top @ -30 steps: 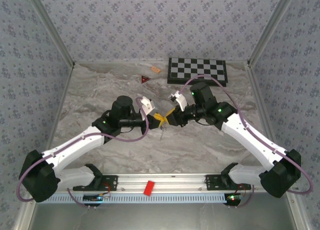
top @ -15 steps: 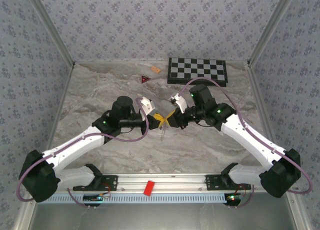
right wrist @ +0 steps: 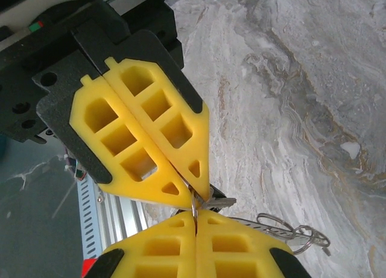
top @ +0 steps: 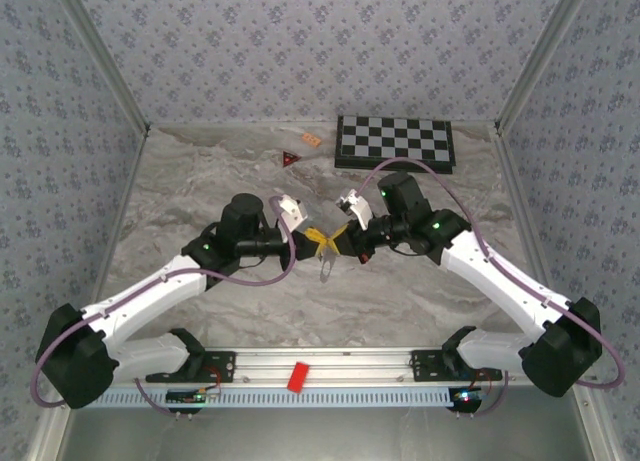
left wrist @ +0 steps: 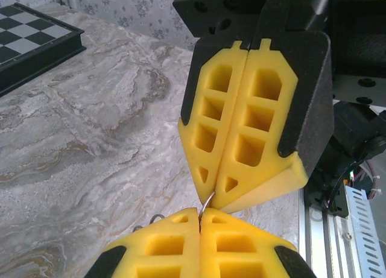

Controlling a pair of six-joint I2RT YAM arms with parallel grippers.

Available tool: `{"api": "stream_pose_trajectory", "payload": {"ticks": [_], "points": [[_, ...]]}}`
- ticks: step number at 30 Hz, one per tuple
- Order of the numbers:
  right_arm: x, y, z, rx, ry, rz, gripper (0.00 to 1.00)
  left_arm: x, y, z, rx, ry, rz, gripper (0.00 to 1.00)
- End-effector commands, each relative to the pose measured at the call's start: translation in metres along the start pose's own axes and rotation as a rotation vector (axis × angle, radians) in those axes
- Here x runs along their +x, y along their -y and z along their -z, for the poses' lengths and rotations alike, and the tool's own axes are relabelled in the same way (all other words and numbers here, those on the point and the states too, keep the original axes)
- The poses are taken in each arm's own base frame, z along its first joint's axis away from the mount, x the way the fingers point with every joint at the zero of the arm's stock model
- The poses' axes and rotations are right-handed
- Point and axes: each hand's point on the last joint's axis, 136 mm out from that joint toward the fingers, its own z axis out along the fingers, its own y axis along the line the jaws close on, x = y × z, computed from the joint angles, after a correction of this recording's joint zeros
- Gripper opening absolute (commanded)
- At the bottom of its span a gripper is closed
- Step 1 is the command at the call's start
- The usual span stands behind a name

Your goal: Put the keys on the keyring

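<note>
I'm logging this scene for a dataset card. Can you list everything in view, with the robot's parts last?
Black-and-white checkered chessboard: one, far right of the table.
Small red triangle: one, far middle, left of the board.
Small orange chip: one, beyond the triangle.
Silvery wire keyring: one, pinched between both grippers.
Grey marble table: one, under everything.
Red tag: one, on the near rail.
Left gripper: one, yellow, shut on the keyring.
Right gripper: one, yellow, shut on it too.

Top view high behind, looking down, wrist views close, facing each other, sharing left pincer [right wrist: 199, 190], right pincer [left wrist: 212, 196]
</note>
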Motion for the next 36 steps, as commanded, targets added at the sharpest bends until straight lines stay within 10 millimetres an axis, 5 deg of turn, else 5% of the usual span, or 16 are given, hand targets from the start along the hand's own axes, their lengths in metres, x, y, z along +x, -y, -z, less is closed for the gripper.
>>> {"api": "stream_pose_trajectory", "payload": {"ticks": [1,8,21,36], "points": [[-0.007,-0.006,0.005,-0.001,0.069,0.047,0.0,-0.031,0.013,0.011,0.028,0.101,-0.057,0.15],[-0.026,-0.008,0.021,0.03,0.271,0.114,0.0,-0.045,0.01,0.026,-0.036,0.176,-0.055,0.37],[-0.056,-0.011,0.046,0.008,0.597,0.163,0.0,-0.049,0.009,0.039,-0.078,0.238,-0.015,0.42],[-0.058,-0.02,0.047,-0.066,0.618,0.149,0.0,-0.06,0.006,0.036,-0.085,0.245,-0.028,0.41]]}}
